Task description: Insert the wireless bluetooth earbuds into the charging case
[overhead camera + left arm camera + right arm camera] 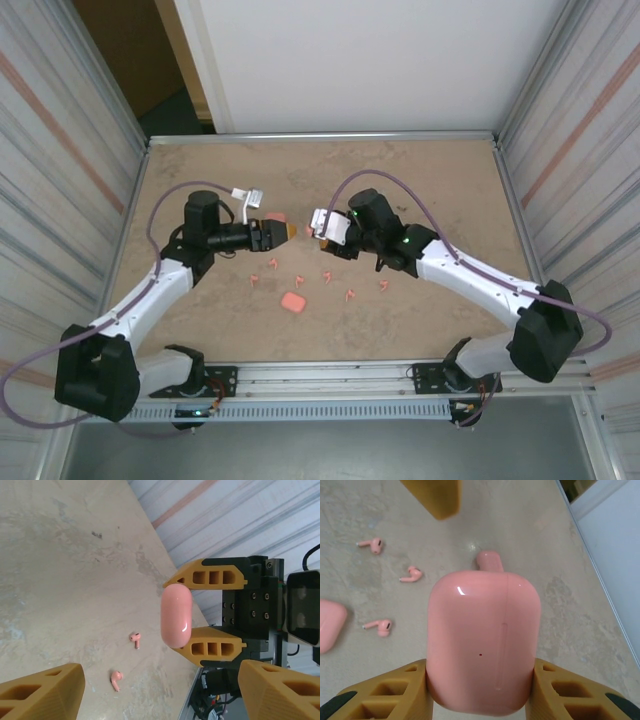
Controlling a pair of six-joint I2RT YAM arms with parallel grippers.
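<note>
The beige stone-patterned table point(430, 180) carries a loose pink rounded plastic case point(293, 301), which serves as the landmark. Beyond that loose case, away from the arm bases, two orange-fingered grippers face each other closely. The right gripper point(480, 667), beyond the loose case and slightly right, clamps a glossy pink rounded charging case point(482, 640) by its sides, with the lid seam closed. The left gripper point(284, 232), straight beyond the loose case, has its jaws spread wide with nothing between them. Six tiny salmon-pink stemmed earbuds point(328, 275) lie scattered on the table around the loose case, most just beyond it.
</note>
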